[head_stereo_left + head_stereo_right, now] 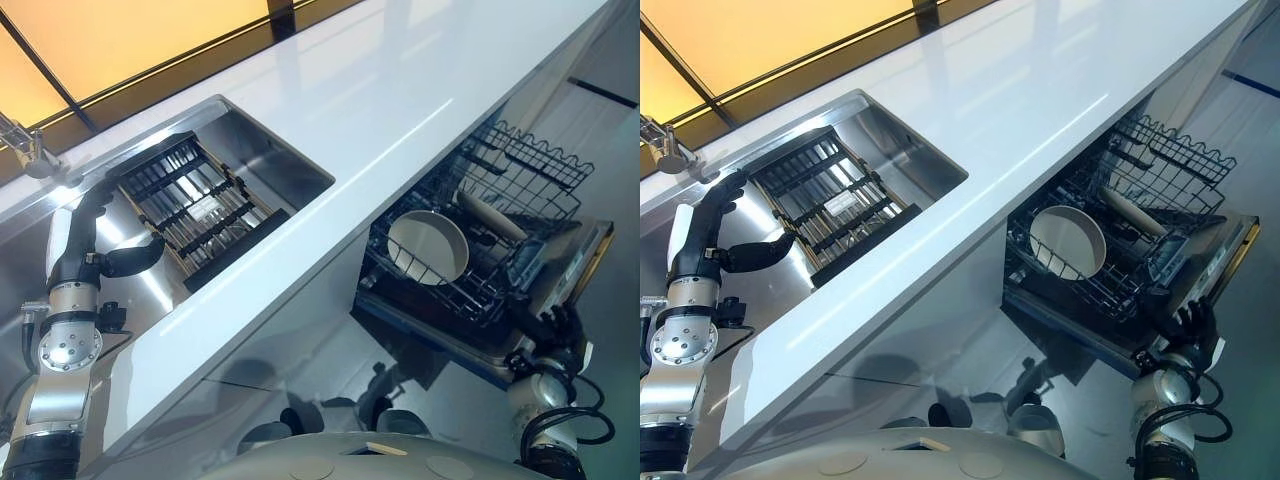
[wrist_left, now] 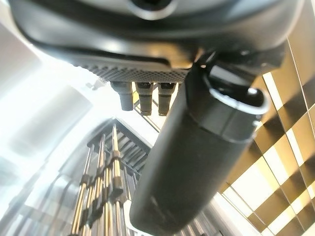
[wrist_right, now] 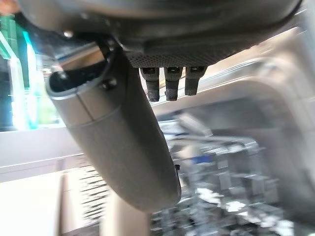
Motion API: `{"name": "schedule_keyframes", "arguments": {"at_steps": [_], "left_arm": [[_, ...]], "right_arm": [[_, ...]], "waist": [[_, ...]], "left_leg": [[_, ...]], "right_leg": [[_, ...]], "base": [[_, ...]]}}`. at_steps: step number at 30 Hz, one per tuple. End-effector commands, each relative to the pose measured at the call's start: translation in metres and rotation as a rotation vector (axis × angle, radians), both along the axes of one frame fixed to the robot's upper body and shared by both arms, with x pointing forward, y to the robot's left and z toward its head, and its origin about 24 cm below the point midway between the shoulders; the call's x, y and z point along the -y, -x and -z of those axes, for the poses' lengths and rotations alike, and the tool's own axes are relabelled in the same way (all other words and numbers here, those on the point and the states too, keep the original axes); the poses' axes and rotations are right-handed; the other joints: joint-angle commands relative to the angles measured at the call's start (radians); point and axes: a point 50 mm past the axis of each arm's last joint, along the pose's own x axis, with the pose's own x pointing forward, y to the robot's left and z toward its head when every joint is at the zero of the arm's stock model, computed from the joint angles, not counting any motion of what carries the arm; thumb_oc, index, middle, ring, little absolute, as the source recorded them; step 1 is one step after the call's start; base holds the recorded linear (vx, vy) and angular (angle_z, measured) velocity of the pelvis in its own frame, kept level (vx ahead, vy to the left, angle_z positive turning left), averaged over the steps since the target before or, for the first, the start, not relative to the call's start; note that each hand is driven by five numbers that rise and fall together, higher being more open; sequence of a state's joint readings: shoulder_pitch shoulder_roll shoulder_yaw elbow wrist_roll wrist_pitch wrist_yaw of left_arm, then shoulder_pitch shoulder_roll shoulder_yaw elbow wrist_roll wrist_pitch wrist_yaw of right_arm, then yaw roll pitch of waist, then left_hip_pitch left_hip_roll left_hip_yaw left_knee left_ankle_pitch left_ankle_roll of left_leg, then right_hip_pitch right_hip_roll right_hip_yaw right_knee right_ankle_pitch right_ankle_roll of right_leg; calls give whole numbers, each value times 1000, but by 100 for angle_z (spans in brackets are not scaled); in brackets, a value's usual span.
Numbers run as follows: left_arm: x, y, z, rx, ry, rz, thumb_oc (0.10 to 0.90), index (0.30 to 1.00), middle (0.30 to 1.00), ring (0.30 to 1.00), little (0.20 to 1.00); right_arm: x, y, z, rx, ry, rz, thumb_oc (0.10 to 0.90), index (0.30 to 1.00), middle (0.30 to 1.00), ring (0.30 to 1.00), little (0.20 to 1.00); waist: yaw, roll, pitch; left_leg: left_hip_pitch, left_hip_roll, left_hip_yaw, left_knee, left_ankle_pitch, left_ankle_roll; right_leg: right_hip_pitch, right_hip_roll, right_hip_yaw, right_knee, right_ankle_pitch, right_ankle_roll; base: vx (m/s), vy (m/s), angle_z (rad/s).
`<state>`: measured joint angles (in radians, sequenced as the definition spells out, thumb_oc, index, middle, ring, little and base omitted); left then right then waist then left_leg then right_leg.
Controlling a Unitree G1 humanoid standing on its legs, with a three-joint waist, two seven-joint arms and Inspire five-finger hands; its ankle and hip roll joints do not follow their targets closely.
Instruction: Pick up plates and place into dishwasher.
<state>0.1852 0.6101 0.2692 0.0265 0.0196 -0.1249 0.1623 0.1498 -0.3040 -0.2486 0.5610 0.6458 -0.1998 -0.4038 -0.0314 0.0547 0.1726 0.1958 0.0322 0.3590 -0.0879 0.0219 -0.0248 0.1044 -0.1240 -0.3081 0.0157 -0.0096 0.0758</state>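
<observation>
A round white plate (image 1: 428, 247) stands on edge in the dishwasher's wire rack (image 1: 520, 165), with a second pale dish (image 1: 490, 215) leaning behind it. My right hand (image 1: 555, 335) hovers open at the outer corner of the lowered dishwasher door (image 1: 590, 255), holding nothing; its thumb (image 3: 118, 142) and straight fingers point toward the rack. My left hand (image 1: 85, 240) is over the sink, open and empty, fingers stretched along the left end of the dark drying rack (image 1: 195, 210). No plate is visible in that drying rack.
The steel sink (image 1: 280, 150) is set into a long white counter (image 1: 380, 110). A faucet (image 1: 30, 150) stands at the far left behind the sink. The dishwasher opens below the counter's front edge, with grey floor (image 1: 610, 60) beyond.
</observation>
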Motion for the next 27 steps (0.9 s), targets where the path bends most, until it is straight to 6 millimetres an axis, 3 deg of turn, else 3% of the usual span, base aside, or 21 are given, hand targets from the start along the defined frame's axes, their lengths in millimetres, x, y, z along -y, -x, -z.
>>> {"name": "schedule_keyframes", "arguments": {"at_steps": [1, 7, 12, 19, 20, 27], "left_arm": [[-3, -20, -62, 203, -130, 49, 800, 900, 900, 900, 900], [2, -23, -65, 197, -129, 76, 800, 900, 900, 900, 900], [8, -25, -65, 204, -124, 96, 800, 900, 900, 900, 900], [17, -29, -59, 205, -118, 122, 800, 900, 900, 900, 900], [20, -31, -58, 204, -115, 128, 800, 900, 900, 900, 900], [29, -38, -54, 199, -111, 154, 800, 900, 900, 900, 900]], "right_arm": [[7, -34, -29, 172, 58, -77, 800, 900, 900, 900, 900], [-5, -47, -24, 209, -31, -228, 800, 900, 900, 900, 900], [-28, -70, -30, 336, -178, -435, 800, 900, 900, 900, 900], [-77, -103, -56, 565, -315, -745, 800, 900, 900, 900, 900], [-91, -111, -63, 597, -341, -832, 800, 900, 900, 900, 900], [-125, -137, -91, 658, -321, -1028, 800, 900, 900, 900, 900]], "waist": [[19, -16, -3], [41, -3, 15], [60, 5, 37], [93, 11, 52], [106, 12, 52], [154, 13, 47]], "left_leg": [[-46, -70, -22, 98, -150, 44], [-61, -74, -42, 111, -150, 43], [-73, -79, -61, 113, -143, 42], [-79, -76, -84, 124, -141, 44], [-81, -76, -90, 126, -139, 44], [-85, -80, -115, 128, -133, 48]], "right_leg": [[-62, -4, -61, 81, -51, 83], [-75, -14, -76, 95, -51, 81], [-84, -21, -94, 103, -49, 80], [-80, -36, -128, 120, -57, 73], [-80, -39, -138, 123, -58, 70], [-71, -50, -176, 136, -64, 57]], "base": [[40, -30, 5], [33, -7, 8], [20, 3, 14], [28, 12, 7], [33, 24, 19], [39, 31, 14]]}}
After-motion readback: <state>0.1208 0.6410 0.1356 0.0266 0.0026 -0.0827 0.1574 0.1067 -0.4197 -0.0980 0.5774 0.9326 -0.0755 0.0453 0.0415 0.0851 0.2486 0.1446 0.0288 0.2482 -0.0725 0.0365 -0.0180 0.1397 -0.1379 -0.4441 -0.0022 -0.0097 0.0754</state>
